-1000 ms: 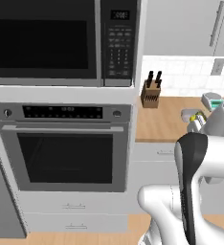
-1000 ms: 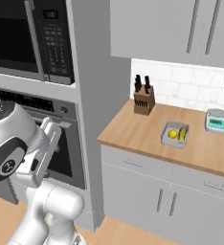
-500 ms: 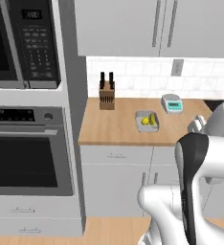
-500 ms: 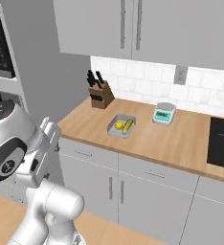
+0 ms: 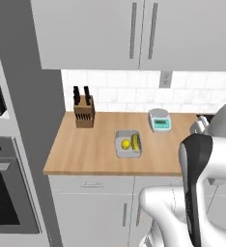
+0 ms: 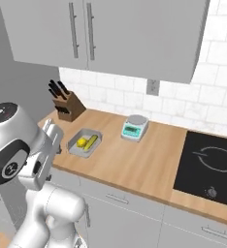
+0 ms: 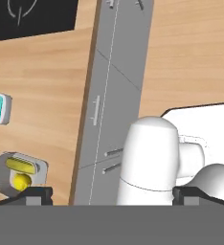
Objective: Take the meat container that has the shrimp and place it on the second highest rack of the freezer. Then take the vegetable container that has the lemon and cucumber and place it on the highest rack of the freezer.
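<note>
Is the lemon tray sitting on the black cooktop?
No, the tray sits on the wooden counter, left of the scale.

The robot's arm [image 5: 197, 193] is built of glossy white rounded shells with a dark grey band running along one link. A bulbous silver-grey joint cap [image 6: 8, 140] bears a small round black marking; another dark round patch sits below it.

Landmark: wooden counter [image 5: 91, 147], bare over most of its top.
Knife block [image 5: 84, 110]: on the counter's back left corner, by the tiled wall.
Kitchen scale [image 5: 159, 119]: at the counter's back, right of the knife block.
Black cooktop [image 6: 210, 162]: set into the counter's right end.
Wall cabinets [image 5: 134, 31]: above the counter.
</note>
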